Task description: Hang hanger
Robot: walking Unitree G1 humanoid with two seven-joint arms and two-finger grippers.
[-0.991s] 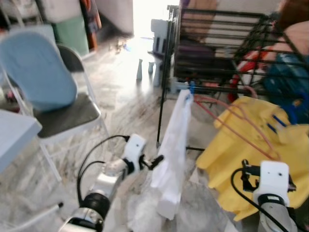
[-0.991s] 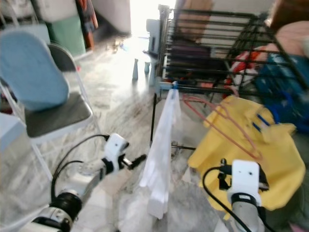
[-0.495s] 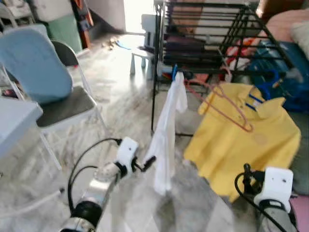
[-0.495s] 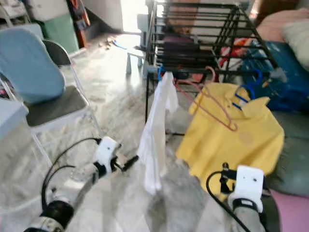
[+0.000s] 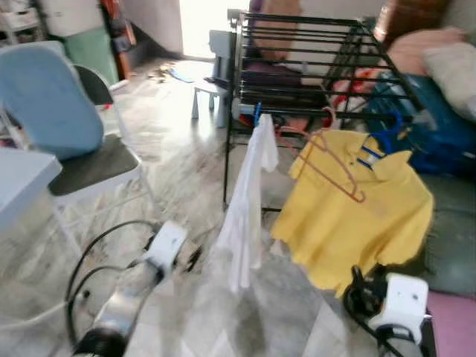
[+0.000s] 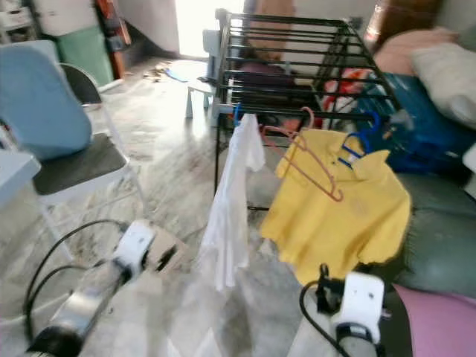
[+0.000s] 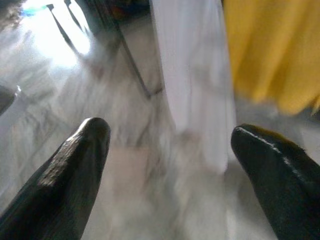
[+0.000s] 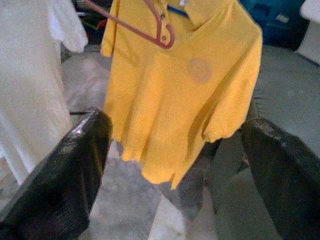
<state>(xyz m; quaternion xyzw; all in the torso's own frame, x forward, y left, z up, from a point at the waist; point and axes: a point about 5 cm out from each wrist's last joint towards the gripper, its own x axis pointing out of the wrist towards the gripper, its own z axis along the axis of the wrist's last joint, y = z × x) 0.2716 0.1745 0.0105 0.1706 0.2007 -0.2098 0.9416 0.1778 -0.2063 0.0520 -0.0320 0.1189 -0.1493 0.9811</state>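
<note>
My left gripper hangs low, fingers spread wide and empty, facing the hanging white cloth. The bare pink wire hanger already hangs on the black metal drying rack, against the yellow polo shirt. My right gripper gapes empty too; reaching in could knock it off.

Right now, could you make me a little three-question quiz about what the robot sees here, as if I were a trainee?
1. True or false: the yellow shirt hangs on the black drying rack.
2. What colour is the empty hanger in front of that shirt: A blue, B pinkish red, C green?
3. Fill in: the left pincer has its fingers ____, with the white garment ahead of it.

Key: 1 true; 2 B; 3 open.
</note>
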